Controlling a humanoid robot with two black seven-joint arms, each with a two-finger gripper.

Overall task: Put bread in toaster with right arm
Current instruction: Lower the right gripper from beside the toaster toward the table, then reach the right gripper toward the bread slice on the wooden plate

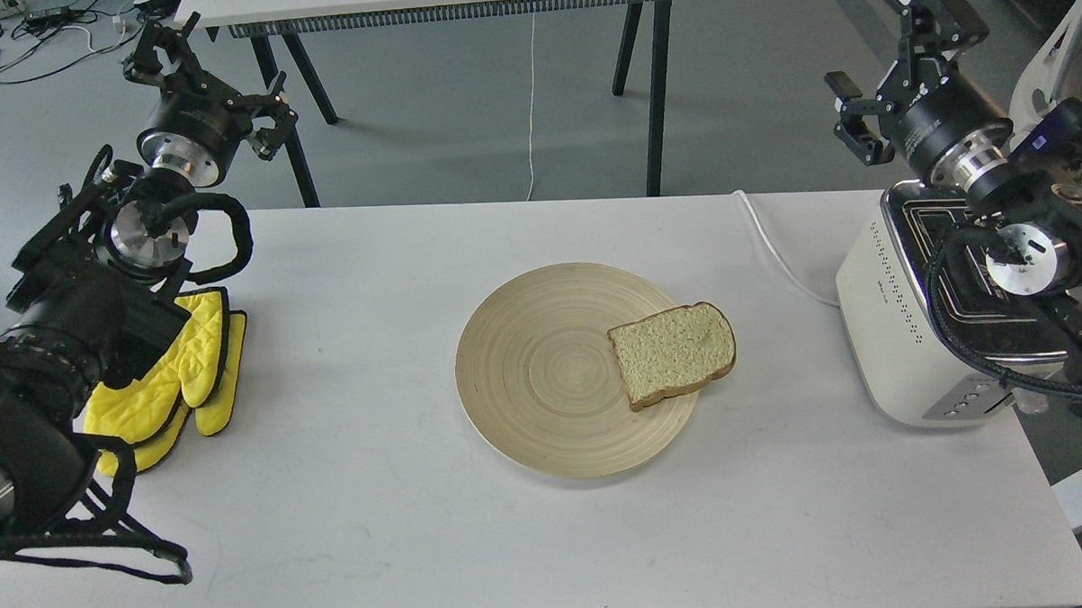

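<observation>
The bread [673, 352], a pale speckled slice with a brown crust, lies flat on the right edge of a round wooden plate [525, 367] at the table's middle. The cream-white toaster [893, 328] with its chrome top stands at the table's right edge, partly hidden by my right arm. My right gripper [893, 62] is raised above and behind the toaster, open and empty, far from the bread. My left gripper [212, 84] is raised at the far left, open and empty.
Yellow oven mitts [179, 375] lie at the left beside my left arm. The toaster's white cord [778, 252] runs off the table's back edge. Another table [459, 10] stands on dark legs behind.
</observation>
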